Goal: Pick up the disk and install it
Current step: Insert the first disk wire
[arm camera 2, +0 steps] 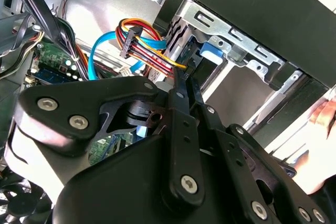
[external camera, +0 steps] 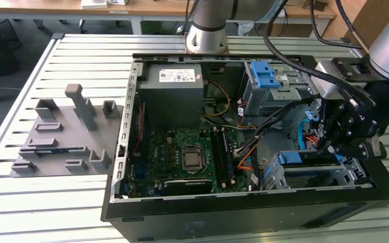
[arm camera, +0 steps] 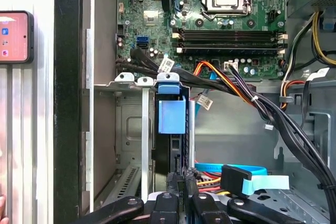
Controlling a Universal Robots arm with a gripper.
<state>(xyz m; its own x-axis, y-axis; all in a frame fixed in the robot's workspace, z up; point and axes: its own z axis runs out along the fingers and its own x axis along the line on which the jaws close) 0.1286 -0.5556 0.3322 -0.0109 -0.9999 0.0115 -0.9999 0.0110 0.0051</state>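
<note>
My gripper [external camera: 331, 146] hangs low at the exterior view's right, over the silver cage [external camera: 346, 174]. My two fingers [arm camera: 181, 182] are pressed close together. The disk [arm camera: 172, 116] stands on its edge inside that cage, its blue end just beside my fingertips.

We see the computer case [external camera: 248, 212] in matt black, with bare grey sheet metal inside. The drive cage [arm camera: 131, 129] looks like dull silver metal, and its latch [arm camera: 172, 116] is smooth light-blue plastic. The gripper [arm camera 2: 184, 85] links are matt black with shiny metal screws.
</note>
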